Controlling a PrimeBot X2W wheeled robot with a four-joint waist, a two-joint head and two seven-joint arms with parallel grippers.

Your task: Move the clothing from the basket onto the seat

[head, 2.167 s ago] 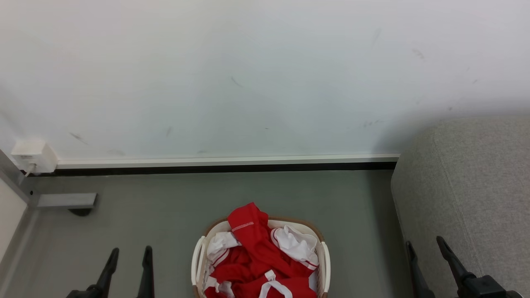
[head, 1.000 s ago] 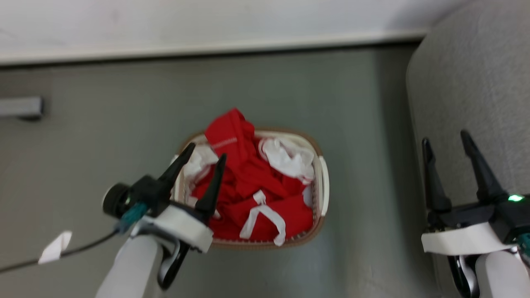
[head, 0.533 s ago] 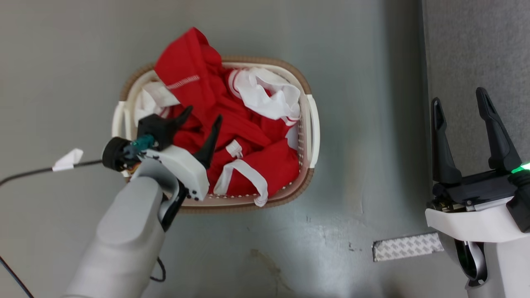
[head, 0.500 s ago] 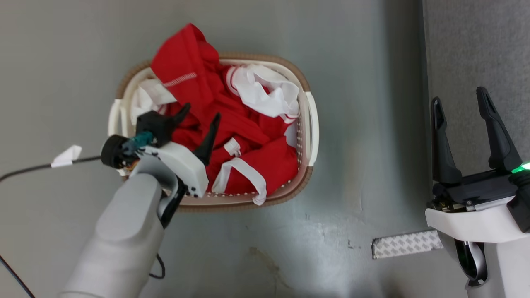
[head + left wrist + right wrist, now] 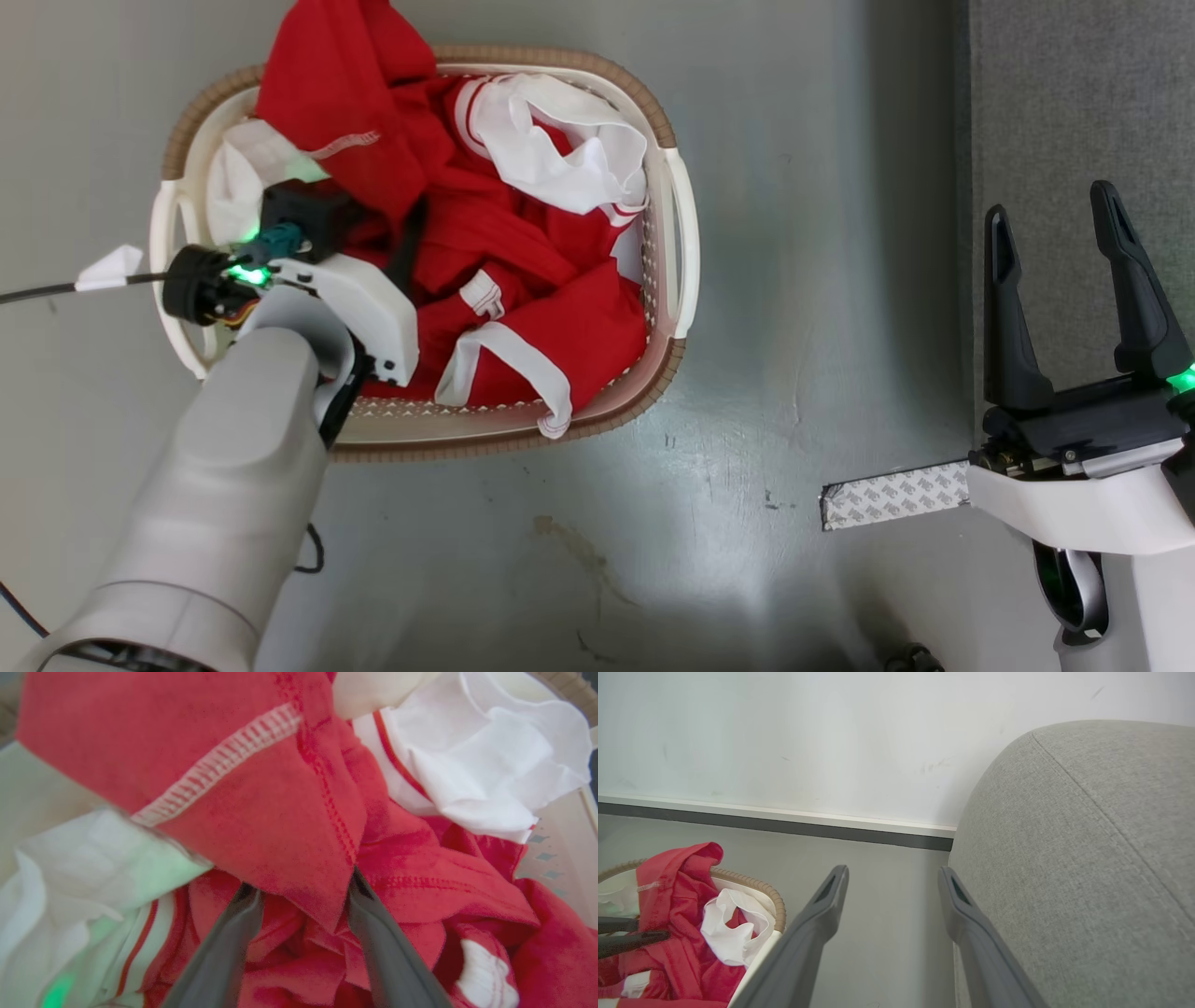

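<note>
While the basket (image 5: 668, 177) stands on the grey floor (image 5: 794, 280), left of the seat (image 5: 1074, 93) and well apart from it, the clothing (image 5: 579, 336) fills it: red garments heaped together, a white piece bunched at the far right, a white strap looped over the near rim and a red fold draped over the far left rim. Reaching down into the left side of the heap, the left end effector (image 5: 301, 890) has its fingers parted around a hanging red fold, with the tips hidden under cloth. The right end effector (image 5: 1050, 207) is spread wide and empty, hovering at the seat's near left edge.
</note>
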